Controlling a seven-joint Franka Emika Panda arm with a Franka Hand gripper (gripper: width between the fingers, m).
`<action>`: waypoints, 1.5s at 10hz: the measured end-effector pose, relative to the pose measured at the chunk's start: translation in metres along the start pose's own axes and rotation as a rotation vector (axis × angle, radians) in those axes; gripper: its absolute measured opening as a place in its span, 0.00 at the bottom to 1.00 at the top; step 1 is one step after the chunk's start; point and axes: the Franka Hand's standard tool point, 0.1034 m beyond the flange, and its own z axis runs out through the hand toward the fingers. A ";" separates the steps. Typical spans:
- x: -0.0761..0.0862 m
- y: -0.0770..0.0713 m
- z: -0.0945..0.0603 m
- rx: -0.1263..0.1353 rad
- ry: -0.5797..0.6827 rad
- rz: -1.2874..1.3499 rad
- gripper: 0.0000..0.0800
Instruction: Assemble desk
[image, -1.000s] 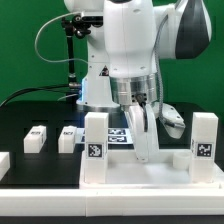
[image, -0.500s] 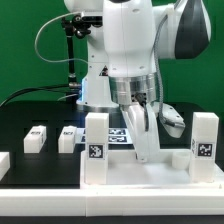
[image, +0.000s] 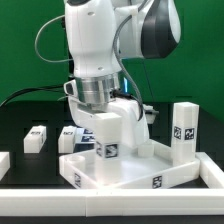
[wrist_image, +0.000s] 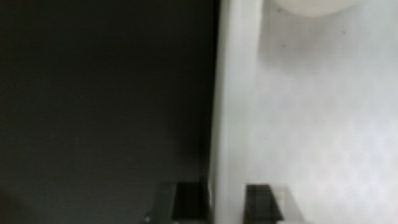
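The desk's white rimmed panel (image: 120, 182) lies skewed on the black table, one corner toward the exterior view's left. Two white square legs with tags stand upright in it, one near the middle (image: 108, 135) and one at the right (image: 184, 124). My gripper (image: 127, 128) reaches down just behind the middle leg, which partly hides it. In the wrist view the gripper (wrist_image: 224, 203) is shut on the panel's thin rim. One dark finger (wrist_image: 187, 202) sits on the table side and the other on the white panel (wrist_image: 311, 120) side.
Two small white tagged parts (image: 36, 138) (image: 68, 134) lie on the table at the exterior view's left. A white piece (image: 4, 165) shows at the left edge. Cables loop behind the arm at the back left.
The panel has turned on the table with its legs, from square-on to skewed. The arm swung toward the exterior view's left with it, still shut on the rim.
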 end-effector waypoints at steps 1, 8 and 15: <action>0.002 0.003 0.000 -0.002 0.001 -0.048 0.08; 0.037 -0.024 -0.012 -0.001 0.017 -0.743 0.08; 0.063 -0.033 -0.026 -0.057 0.052 -1.398 0.08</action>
